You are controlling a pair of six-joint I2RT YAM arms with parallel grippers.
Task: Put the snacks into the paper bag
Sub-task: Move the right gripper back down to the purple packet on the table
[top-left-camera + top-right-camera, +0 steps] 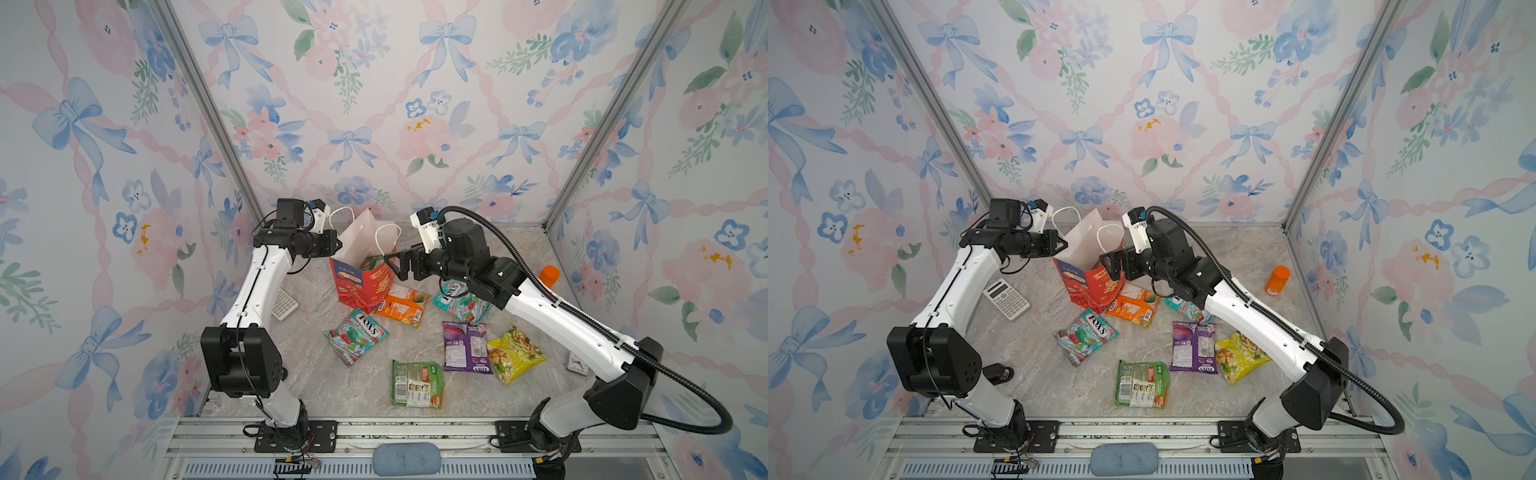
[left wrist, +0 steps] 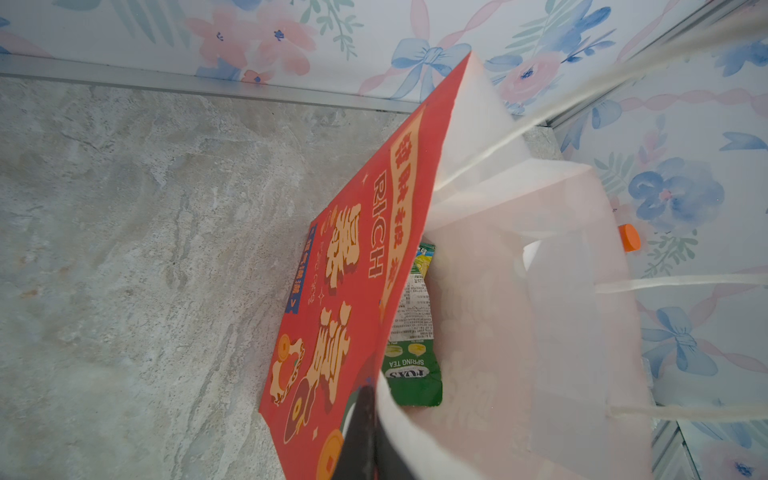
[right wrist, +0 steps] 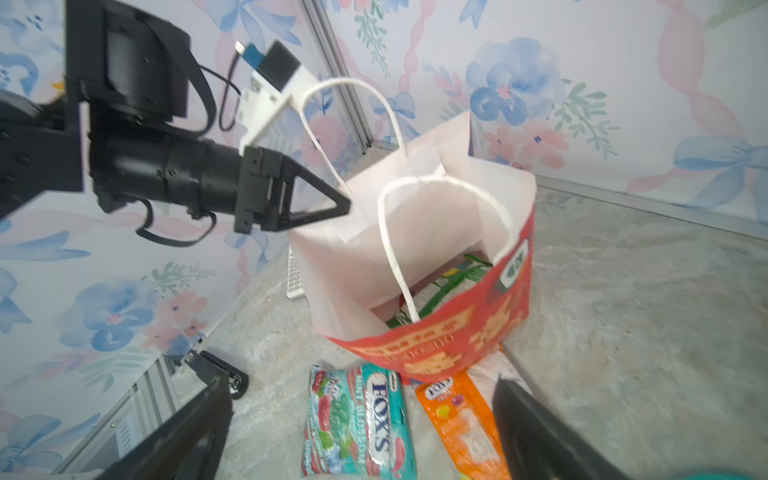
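The red paper bag (image 1: 361, 286) stands upright at the back with its mouth open. My left gripper (image 1: 337, 245) is shut on the bag's rim (image 2: 380, 399). A green packet (image 2: 411, 332) lies inside the bag. My right gripper (image 1: 395, 266) hangs open and empty just over the bag's near right side, its fingers (image 3: 540, 432) spread wide. On the table in front lie several snacks: a teal packet (image 1: 356, 336), an orange one (image 1: 402, 306) against the bag's base, another teal (image 1: 461, 303) under the right arm, a purple (image 1: 465, 347), a yellow (image 1: 514, 353) and a green (image 1: 417, 384).
A white calculator (image 1: 1006, 298) lies left of the bag beside the left arm. An orange bottle (image 1: 1277, 280) stands at the right wall. A small flat box (image 1: 577, 365) lies by the right arm's base. Walls close in on three sides.
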